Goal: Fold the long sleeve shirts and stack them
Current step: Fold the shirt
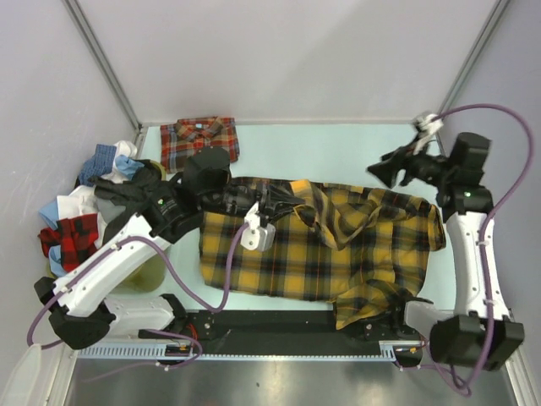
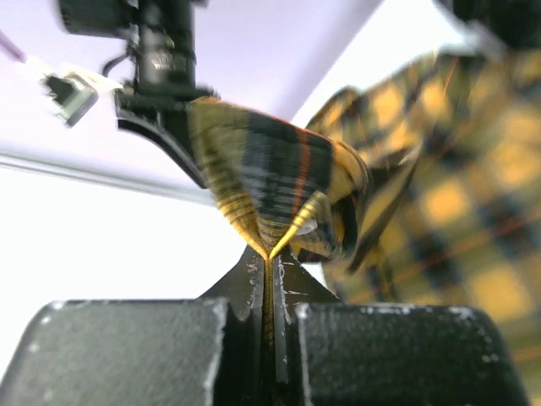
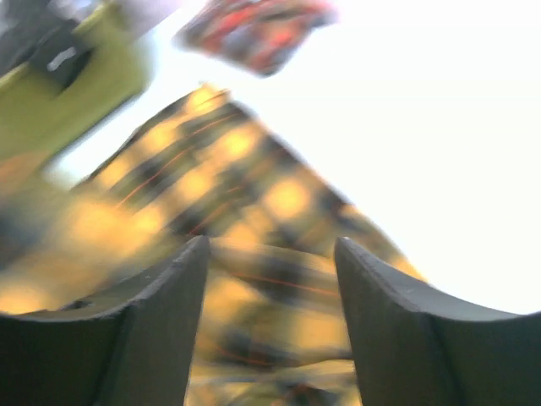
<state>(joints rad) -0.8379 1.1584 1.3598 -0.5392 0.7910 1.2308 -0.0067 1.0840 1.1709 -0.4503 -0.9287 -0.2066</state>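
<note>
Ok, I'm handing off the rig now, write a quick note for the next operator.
Left pincer: shut on the yellow shirt's far edge.
Right pincer: open, empty, raised near that shirt's far right corner.
Red shirt: looks folded, at the far left of the table.
Yellow shirt: spread out mid-table, rumpled, not folded.
Left to do: fold the yellow, stack the two.

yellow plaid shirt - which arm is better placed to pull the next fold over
Left. The left fingers are shut on a pinch of the yellow plaid shirt at its far edge, so it can probably carry the fabric over; the right fingers are open, holding nothing.
</note>
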